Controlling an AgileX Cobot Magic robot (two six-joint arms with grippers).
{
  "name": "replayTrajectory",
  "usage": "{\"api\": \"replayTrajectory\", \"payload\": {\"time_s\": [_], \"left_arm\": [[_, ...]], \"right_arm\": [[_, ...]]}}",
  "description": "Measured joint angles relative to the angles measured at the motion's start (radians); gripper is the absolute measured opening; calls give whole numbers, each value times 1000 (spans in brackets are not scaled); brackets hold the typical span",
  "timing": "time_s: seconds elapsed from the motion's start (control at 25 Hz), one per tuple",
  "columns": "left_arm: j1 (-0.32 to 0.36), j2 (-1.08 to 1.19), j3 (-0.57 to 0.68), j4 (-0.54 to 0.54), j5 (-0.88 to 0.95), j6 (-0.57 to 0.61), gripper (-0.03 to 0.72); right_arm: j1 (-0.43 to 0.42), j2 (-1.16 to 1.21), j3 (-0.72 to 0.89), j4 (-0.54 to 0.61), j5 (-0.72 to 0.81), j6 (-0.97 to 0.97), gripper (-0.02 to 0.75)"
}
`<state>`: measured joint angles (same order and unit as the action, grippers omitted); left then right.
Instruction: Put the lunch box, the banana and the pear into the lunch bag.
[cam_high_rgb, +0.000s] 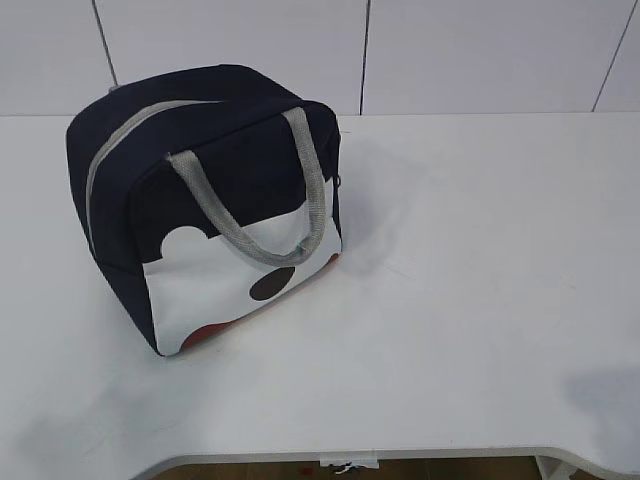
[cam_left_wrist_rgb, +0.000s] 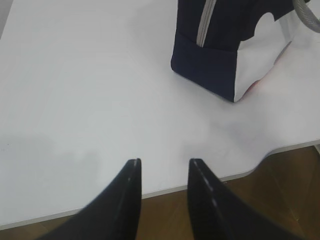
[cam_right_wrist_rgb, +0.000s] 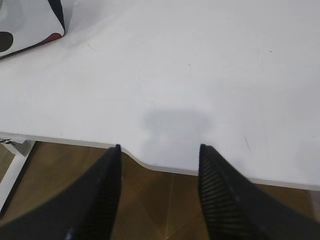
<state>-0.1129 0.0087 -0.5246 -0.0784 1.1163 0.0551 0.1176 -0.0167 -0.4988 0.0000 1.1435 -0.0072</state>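
The navy lunch bag (cam_high_rgb: 215, 190) stands on the white table at the left, zipper shut, grey handle hanging down over the front, white panel with dots facing me. It also shows in the left wrist view (cam_left_wrist_rgb: 220, 55) and its corner in the right wrist view (cam_right_wrist_rgb: 30, 22). The lunch box, banana and pear are out of view. My left gripper (cam_left_wrist_rgb: 164, 162) is open and empty over the table's front edge, well short of the bag. My right gripper (cam_right_wrist_rgb: 160, 148) is open and empty over the front edge at the right. Neither gripper shows in the exterior view.
The white table (cam_high_rgb: 480, 280) has a curved cut-out front edge (cam_right_wrist_rgb: 145, 165) with brown floor below. A white tiled wall (cam_high_rgb: 450, 50) stands behind the table. A white table leg (cam_right_wrist_rgb: 15, 165) shows at the lower left of the right wrist view.
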Motion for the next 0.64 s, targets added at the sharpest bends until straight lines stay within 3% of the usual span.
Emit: {"api": "replayTrajectory", "payload": {"time_s": [0.64], "left_arm": [[0,0,0,0,0,0,243]], "right_arm": [[0,0,0,0,0,0,395]]}}
